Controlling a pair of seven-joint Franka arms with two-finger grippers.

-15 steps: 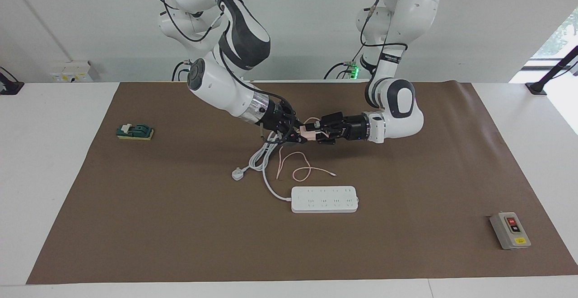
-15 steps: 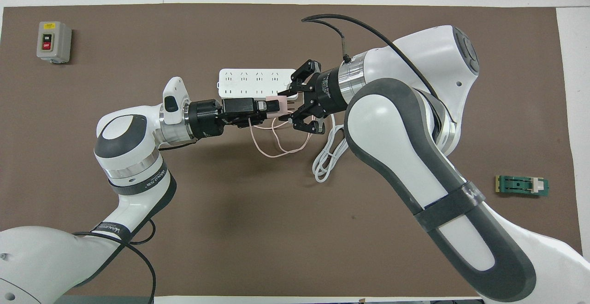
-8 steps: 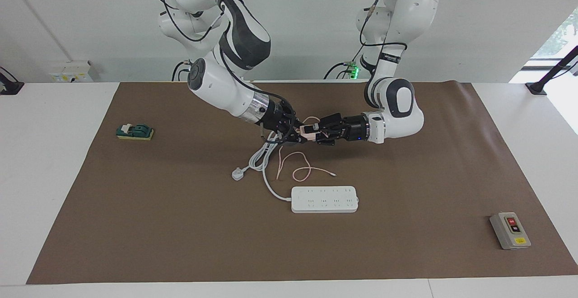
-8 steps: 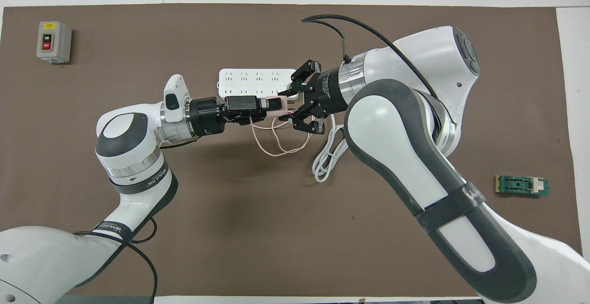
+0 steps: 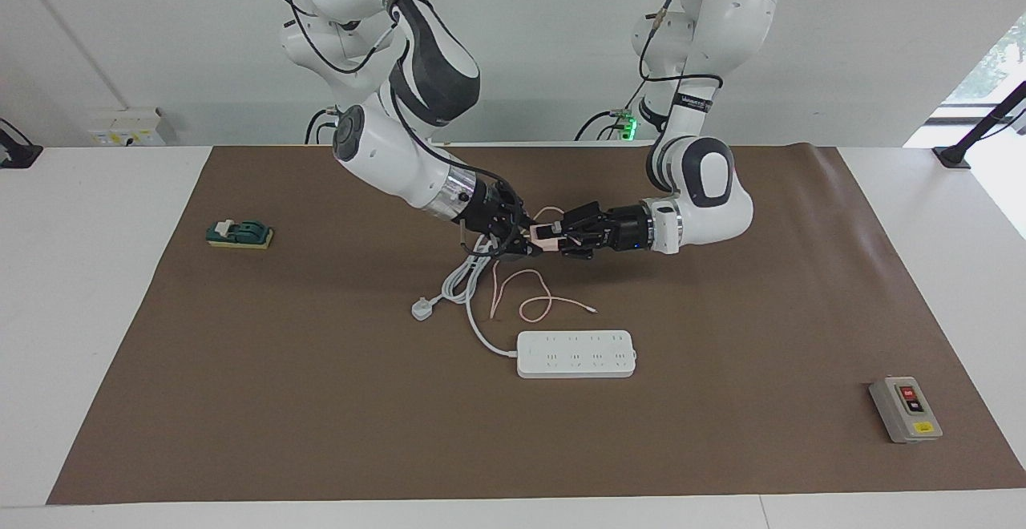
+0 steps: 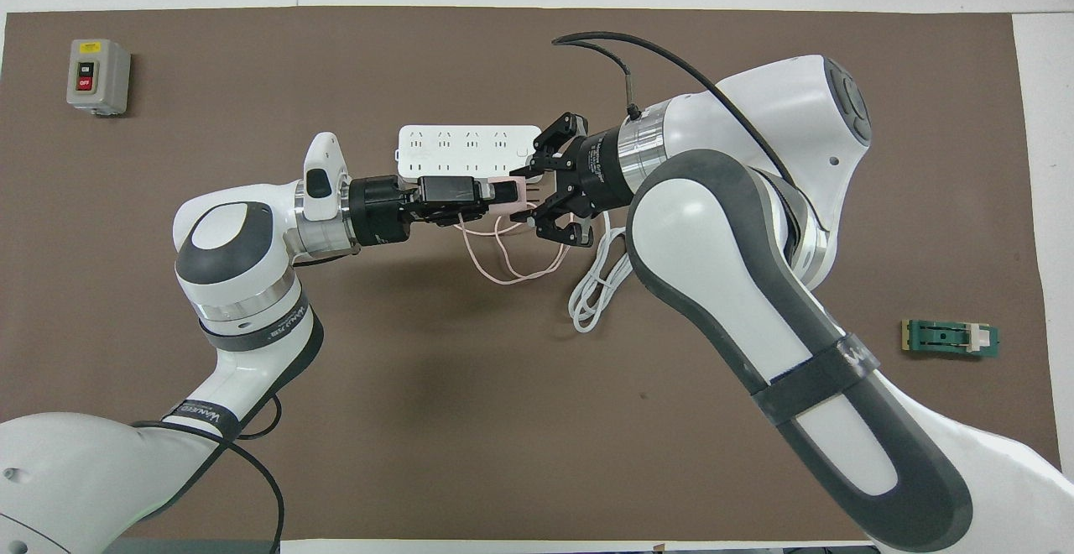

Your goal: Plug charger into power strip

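Nearest the robots, above the mat (image 5: pixel 240 353): both grippers meet in mid-air over the loose cords. Left gripper (image 5: pixel 559 237) (image 6: pixel 495 193) lies level, closed on the charger (image 5: pixel 547 234) (image 6: pixel 509 191), its prongs pointing toward the right gripper (image 5: pixel 525 242) (image 6: pixel 537 197). Right gripper's fingers (image 6: pixel 530 169) are spread, one either side of the charger's prong end; contact cannot be told. Thin pink cable (image 5: pixel 533 292) (image 6: pixel 503 264) hangs from the charger and loops on the mat below.

Beside that loop, toward the right arm's end: thick white cord (image 5: pixel 469 280) (image 6: pixel 597 290) bundled on the mat, ending in a white three-pin plug (image 5: pixel 422 308).

Farther from the robots: the power strip (image 5: pixel 576 353) (image 6: pixel 466 141), flat on the mat, sockets up, its cord running back to the bundle. The charger is well apart from it, unplugged.

Toward the right arm's end, near the mat's edge: small green switch block (image 5: pixel 239 233) (image 6: pixel 950 338).

Farthest out, toward the left arm's end: grey switch box (image 5: pixel 906 409) (image 6: pixel 98 75) with red and black buttons.
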